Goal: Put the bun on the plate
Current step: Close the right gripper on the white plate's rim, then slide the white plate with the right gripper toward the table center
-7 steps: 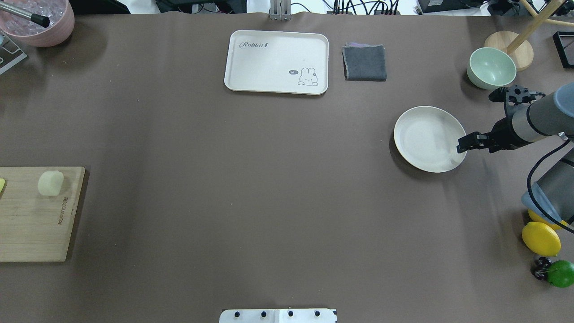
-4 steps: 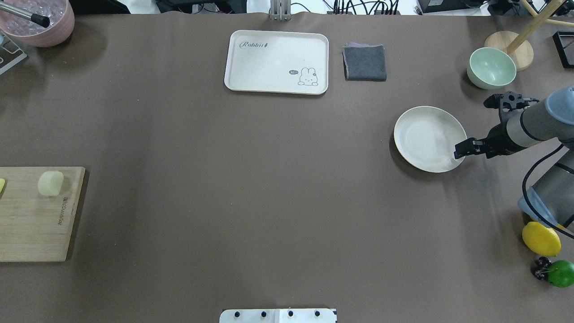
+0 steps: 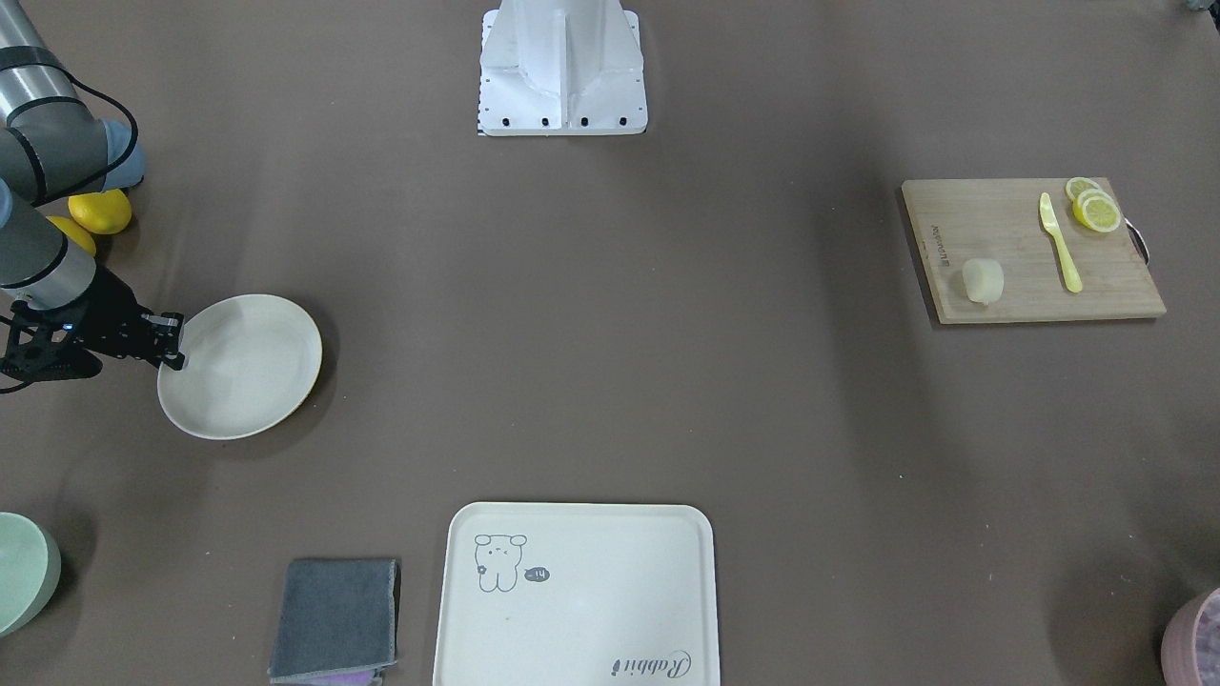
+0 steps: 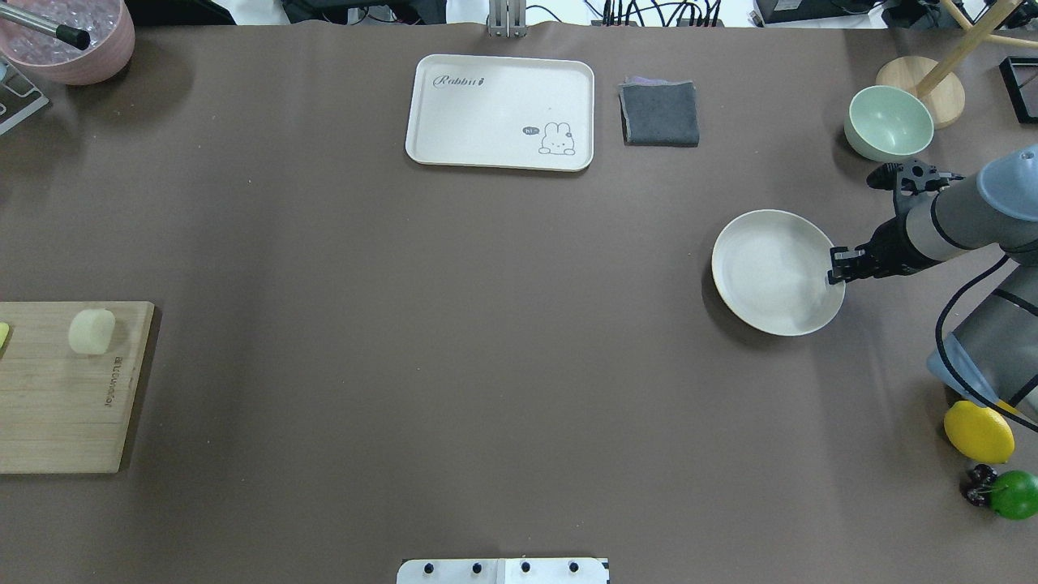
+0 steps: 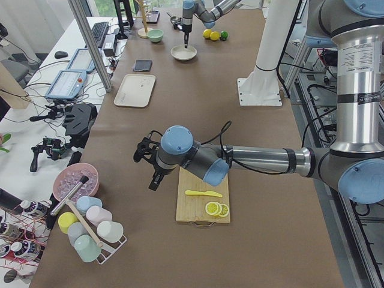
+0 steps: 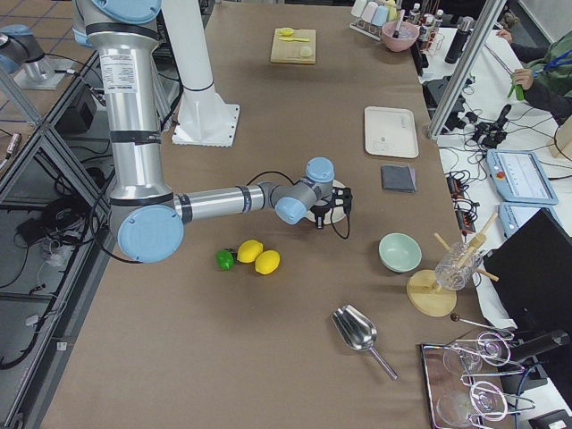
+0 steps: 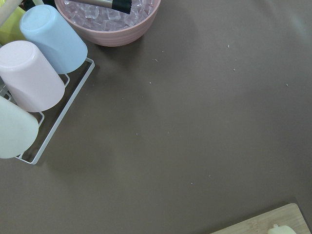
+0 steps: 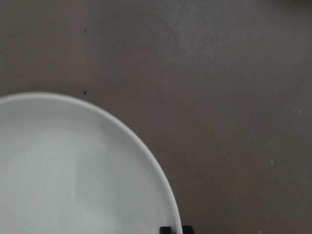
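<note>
right hand (image 4: 831, 278) tight on face-up plate (image 4: 769, 272) rim

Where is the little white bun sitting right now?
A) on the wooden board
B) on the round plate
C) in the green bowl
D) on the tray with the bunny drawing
A: the bun lies on the wooden board beside the yellow knife, far across the table from the plate, which has nothing on it.
</note>
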Controlling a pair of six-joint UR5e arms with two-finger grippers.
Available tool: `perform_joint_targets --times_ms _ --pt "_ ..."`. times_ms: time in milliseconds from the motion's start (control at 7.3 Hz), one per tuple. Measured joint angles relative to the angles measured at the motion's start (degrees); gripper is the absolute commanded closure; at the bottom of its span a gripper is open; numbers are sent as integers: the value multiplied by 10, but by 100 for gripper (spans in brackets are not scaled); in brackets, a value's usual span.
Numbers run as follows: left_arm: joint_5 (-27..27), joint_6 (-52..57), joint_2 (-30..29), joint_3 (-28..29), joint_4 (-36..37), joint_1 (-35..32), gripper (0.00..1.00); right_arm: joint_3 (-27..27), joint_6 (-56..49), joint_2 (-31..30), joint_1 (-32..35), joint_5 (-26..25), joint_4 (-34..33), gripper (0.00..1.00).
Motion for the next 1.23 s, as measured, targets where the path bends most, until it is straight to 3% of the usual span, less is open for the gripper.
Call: perform_joint_targets --times_ms 548,821,1232 --pt "0 0 0 1 0 0 2 32 82 20 7 19 3 100" --pt "0 0 1 2 0 -1 2 46 189 84 -19 19 10 100" --pt "0 0 2 10 0 -1 2 42 300 192 -121 -93 5 100"
